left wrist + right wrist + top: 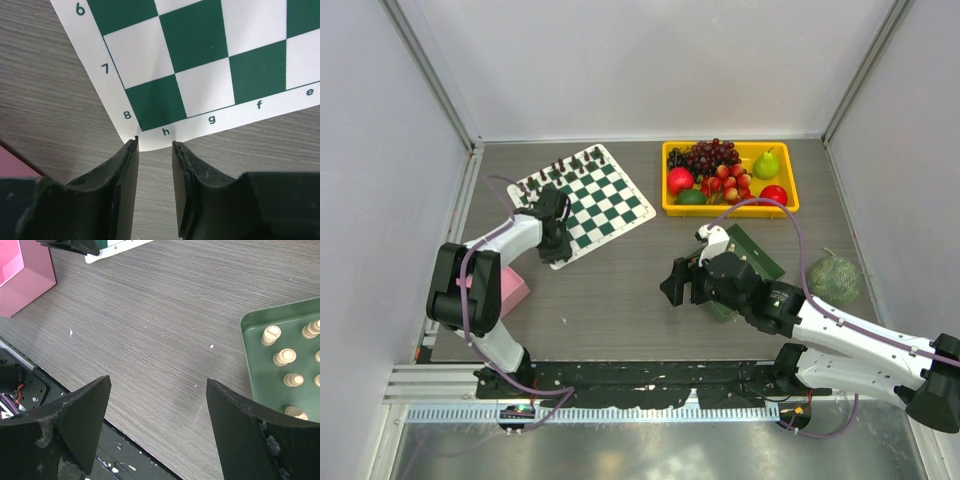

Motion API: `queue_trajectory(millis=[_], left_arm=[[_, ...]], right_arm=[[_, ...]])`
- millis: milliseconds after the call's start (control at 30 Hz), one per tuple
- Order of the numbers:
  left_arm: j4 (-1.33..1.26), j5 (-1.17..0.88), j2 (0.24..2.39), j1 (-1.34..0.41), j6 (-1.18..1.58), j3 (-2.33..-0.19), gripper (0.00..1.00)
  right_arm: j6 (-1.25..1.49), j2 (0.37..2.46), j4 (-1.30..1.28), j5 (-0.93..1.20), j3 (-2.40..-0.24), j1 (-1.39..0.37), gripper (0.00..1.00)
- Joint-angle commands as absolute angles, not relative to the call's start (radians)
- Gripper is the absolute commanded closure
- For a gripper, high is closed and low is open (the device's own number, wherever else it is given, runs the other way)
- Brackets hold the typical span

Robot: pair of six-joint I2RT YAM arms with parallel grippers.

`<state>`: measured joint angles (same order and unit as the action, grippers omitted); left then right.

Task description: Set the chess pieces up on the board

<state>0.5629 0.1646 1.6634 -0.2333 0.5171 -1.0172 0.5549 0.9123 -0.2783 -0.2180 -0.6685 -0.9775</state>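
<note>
The green-and-white checkered board [590, 203] lies at the back left, with dark pieces [563, 168] lined along its far edge. My left gripper [556, 247] hovers low at the board's near corner; the left wrist view shows its gripper [155, 144] narrowly open and empty over the h8 corner of the board [200, 60]. Several cream chess pieces [284, 357] stand in a dark green tray [257, 365] on the right. My right gripper [158, 381] is wide open and empty over bare table left of that tray [757, 252], which my right arm partly covers.
A yellow basket [793, 180] of fruit stands at the back right. A green melon [833, 278] lies at the right. A pink box [506, 290] sits near the left arm's base and also shows in the right wrist view [25, 275].
</note>
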Motion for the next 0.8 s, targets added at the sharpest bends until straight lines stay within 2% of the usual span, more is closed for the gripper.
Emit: queue_trajectory(millis=[0,500,533,567,600,700,767], left_arm=[[0.629,0.160,1.673,-0.229,0.525,-1.072,0.61],[0.712,0.144,1.735,-0.229,0.486,-1.157,0.64],[0.718,0.146,1.739,-0.229,0.486,-1.161,0.67],[0.710,0.150,1.732,-0.229,0.494,-1.157,0.77],[0.681,0.150,1.711,-0.229,0.502,-1.128,0.78],[0.606,0.114,1.639,-0.229,0.514,-1.060,0.71],[0.604,0.109,1.571,-0.230,0.511,-1.046,0.70]], right_arm=[[0.548,0.917,-0.244,-0.207,-0.683,-0.977,0.17],[0.548,0.940,-0.209,-0.187,-0.676,-0.977,0.17],[0.549,0.945,-0.209,-0.183,-0.683,-0.977,0.17],[0.546,0.953,-0.207,-0.181,-0.683,-0.977,0.16],[0.546,0.956,-0.201,-0.183,-0.683,-0.974,0.17],[0.542,0.994,-0.196,-0.209,-0.698,-0.977,0.17],[0.520,1.044,-0.201,-0.209,-0.731,-0.976,0.19]])
